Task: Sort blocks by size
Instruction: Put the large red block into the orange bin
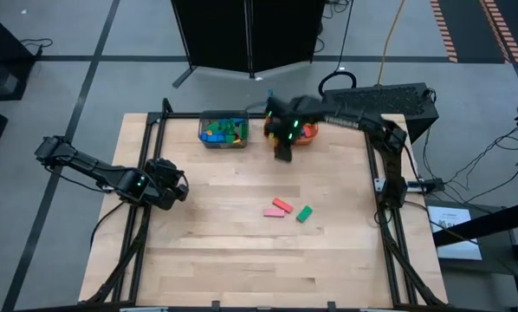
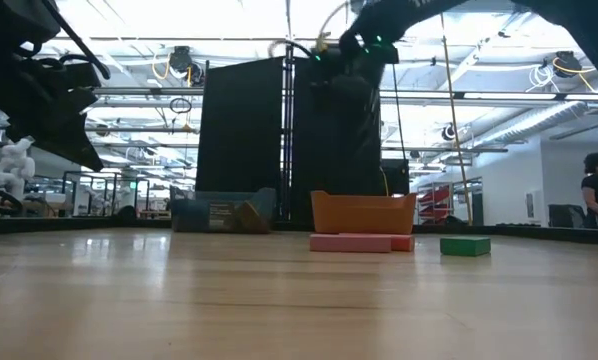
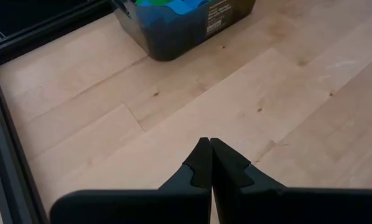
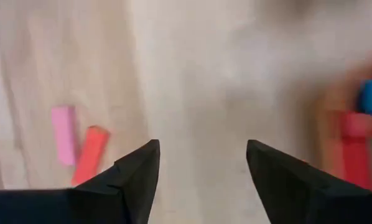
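Pink bar (image 1: 274, 212) lengthwise across table, red bar (image 1: 282, 205) seemingly diagonal; right gripper (image 1: 282, 152) jaws wide.

right gripper (image 1: 282, 152) beside orange bin (image 1: 306, 134) | three blocks (image 1: 287, 210) mid-table | left gripper (image 1: 178, 188) at left edge

In the right wrist view everything past the right gripper (image 4: 201, 165) is blurred: the pink bar (image 4: 63, 134) and red bar (image 4: 89, 154) have soft edges, and the red, blue and green blocks (image 4: 359, 142) at the frame's edge smear together, cut off by it. The grey bin (image 3: 185, 23) is cropped in the left wrist view, so only part of its contents shows. From above, the blocks inside the orange bin (image 1: 306, 136) are partly covered by the right arm and too small to count.
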Available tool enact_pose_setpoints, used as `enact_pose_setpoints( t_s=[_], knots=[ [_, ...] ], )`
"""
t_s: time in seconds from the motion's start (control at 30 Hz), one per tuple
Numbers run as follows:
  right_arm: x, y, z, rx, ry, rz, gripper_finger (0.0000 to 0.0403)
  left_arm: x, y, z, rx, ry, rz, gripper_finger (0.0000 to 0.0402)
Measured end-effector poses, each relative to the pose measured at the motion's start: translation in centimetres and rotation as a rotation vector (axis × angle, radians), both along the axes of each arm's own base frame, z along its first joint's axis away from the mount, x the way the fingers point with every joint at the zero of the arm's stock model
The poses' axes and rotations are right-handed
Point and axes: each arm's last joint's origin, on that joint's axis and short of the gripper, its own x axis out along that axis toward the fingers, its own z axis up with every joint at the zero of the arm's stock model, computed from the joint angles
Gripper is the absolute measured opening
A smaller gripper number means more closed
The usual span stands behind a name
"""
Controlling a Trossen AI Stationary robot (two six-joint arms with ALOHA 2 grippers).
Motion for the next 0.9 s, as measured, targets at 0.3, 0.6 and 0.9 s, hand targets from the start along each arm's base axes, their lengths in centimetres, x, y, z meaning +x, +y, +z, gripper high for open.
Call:
enact_pose_setpoints(
  t_s=[0.3,0.6,0.9],
  knots=[
    [1.9,10.6,-5.9,-0.012,0.142,-0.006,0.0216,0.0,0.0,0.0,-0.001,-0.001,0.0,0.0],
    [1.8,15.1,-9.6,-0.078,0.107,-0.086,0.0215,0.0,0.0,0.0,0.0,0.0,0.0,0.0],
    [1.7,16.5,-10.5,-0.141,0.063,-0.103,0.0215,0.0,0.0,0.0,-0.017,0.006,-0.007,0.0]
  ],
)
